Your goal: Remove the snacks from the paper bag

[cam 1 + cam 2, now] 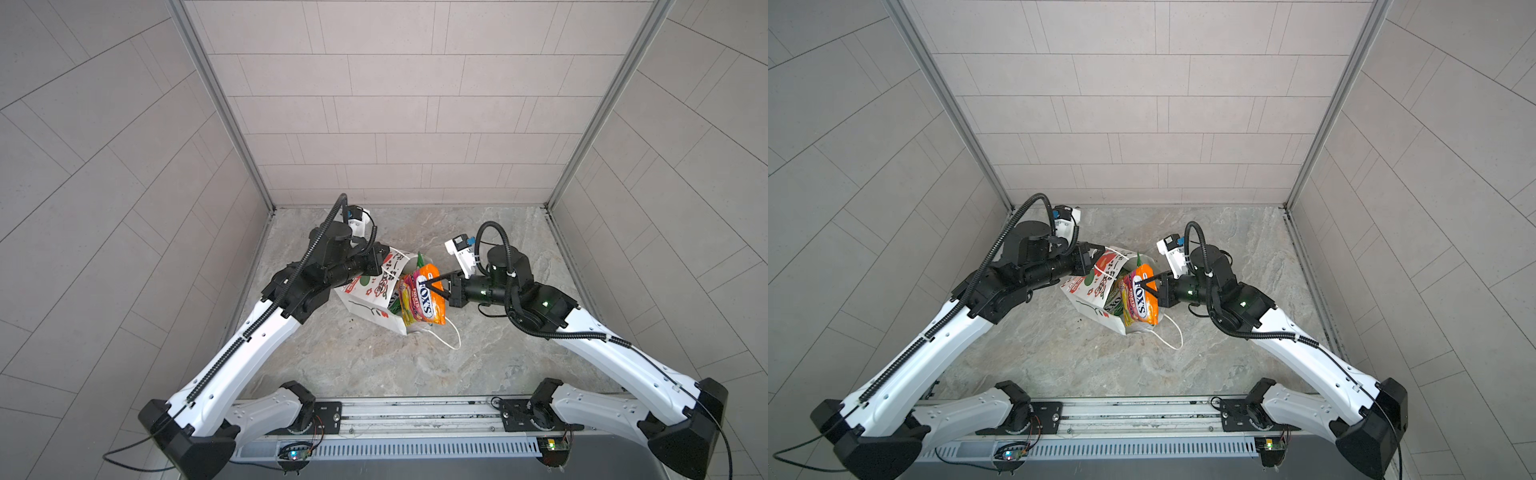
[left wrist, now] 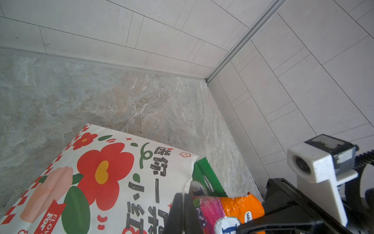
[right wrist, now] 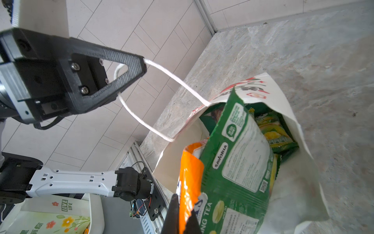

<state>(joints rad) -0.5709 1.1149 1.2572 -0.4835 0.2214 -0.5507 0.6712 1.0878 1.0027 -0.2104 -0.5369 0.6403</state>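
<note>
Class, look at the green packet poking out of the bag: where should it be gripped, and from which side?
Pinch the green packet by its flat crimped end, which sticks out past the bag's rim; the rest is inside. Probably come from the open mouth, on the robot's right, jaws across the thin seal.

Pale grey tiled panels closed in the space in both top views: a back wall (image 1: 407, 104) at 12 o'clock and side walls (image 1: 104, 187) at 9 and 3 o'clock. Aluminium posts (image 1: 223, 104) stood in the two back corners. The floor (image 1: 374, 361) was grey-beige marbled stone under soft, even light. A slotted grille (image 1: 415, 449) ran along 6 o'clock. In the right wrist view a white tub (image 3: 97, 210) and flower-printed paper (image 3: 50, 220) showed beyond the floor's edge.
</note>
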